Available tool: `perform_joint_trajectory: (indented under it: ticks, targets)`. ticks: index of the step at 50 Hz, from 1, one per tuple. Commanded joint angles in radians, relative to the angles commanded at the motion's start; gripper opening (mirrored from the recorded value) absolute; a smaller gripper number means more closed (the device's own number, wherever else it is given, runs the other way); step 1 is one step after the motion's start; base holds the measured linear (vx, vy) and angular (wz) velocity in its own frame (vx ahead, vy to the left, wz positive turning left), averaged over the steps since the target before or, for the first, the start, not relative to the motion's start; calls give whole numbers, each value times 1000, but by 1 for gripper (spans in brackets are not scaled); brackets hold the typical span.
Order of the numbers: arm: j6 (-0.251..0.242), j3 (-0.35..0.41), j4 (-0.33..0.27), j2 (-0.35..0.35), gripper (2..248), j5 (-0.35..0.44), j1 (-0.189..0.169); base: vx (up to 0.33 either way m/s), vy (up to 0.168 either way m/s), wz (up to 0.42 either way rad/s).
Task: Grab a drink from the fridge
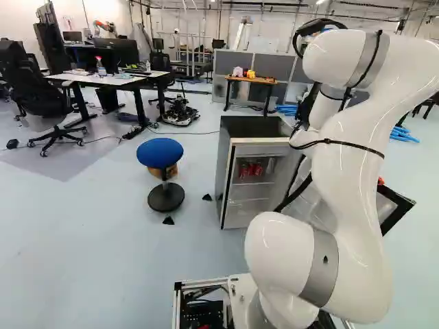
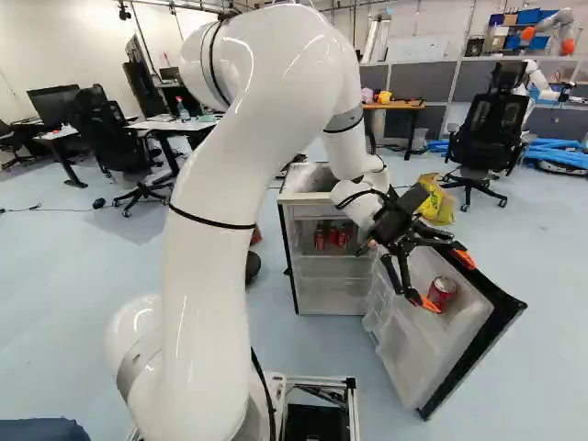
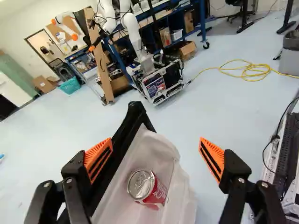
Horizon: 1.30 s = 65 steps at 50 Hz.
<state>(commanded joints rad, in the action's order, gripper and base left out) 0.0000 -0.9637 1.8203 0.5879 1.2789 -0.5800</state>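
Evidently, the fridge (image 2: 303, 197) has its door (image 2: 413, 354) open toward four o'clock in the right base view, leaving the can (image 3: 148, 188) for the spread end effector (image 3: 156, 142) to grasp.

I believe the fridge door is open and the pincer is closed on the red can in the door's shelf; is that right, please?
Not quite: the pincer is open, its fingers wide apart and clear of the red can, as the wrist view shows. The fridge door is open, and the can sits in its shelf.
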Motion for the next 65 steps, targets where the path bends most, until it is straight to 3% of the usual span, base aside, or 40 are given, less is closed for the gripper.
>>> perform_joint_trajectory:
  ticks: [18, 65]
  targets:
    - [0, 99, -153, -54, 247, -23, -3, 0, 0, 0]
    - [0, 385, -643, -238, 247, -96, -7, 0, 0, 0]
